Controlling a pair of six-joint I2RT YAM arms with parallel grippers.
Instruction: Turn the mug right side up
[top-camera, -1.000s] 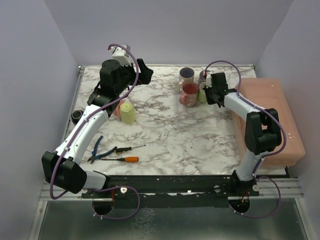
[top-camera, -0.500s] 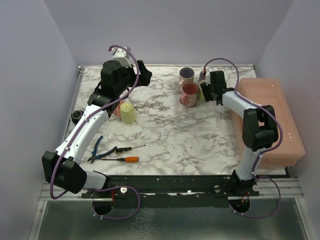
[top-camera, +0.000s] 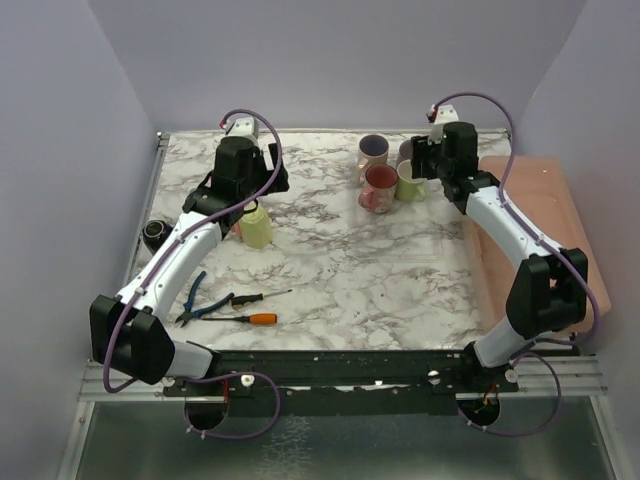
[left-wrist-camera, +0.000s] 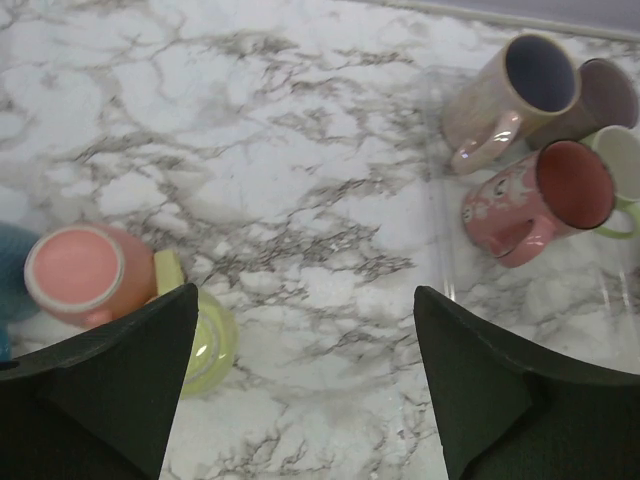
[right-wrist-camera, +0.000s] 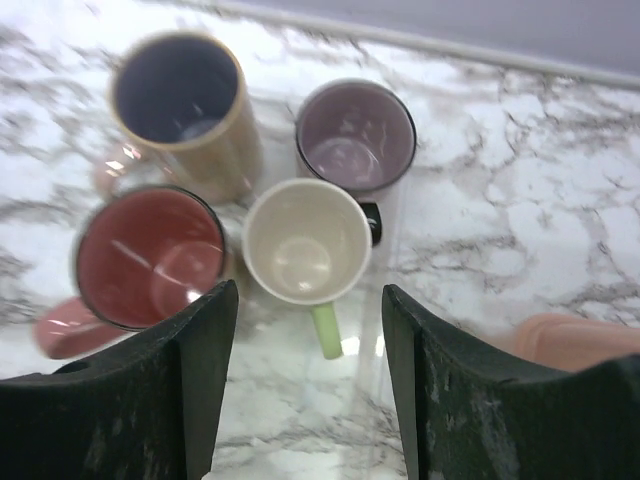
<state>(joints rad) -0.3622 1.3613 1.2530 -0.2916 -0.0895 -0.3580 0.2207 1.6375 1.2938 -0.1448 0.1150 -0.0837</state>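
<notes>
Mug stands upright beneath right end effector, spread wide, empty; left end effector likewise spread.

White marble-pattern tabletop w/ grey veining is enclosed on 3 sides by plain pale-lilac walls: back wall, L wall, R wall. A black slotted rail is fixed along the near edge, carried on an aluminium frame. A brushed metal sheet is seen below it. Lighting is soft & even; only faint shadows are cast on the top.
</notes>
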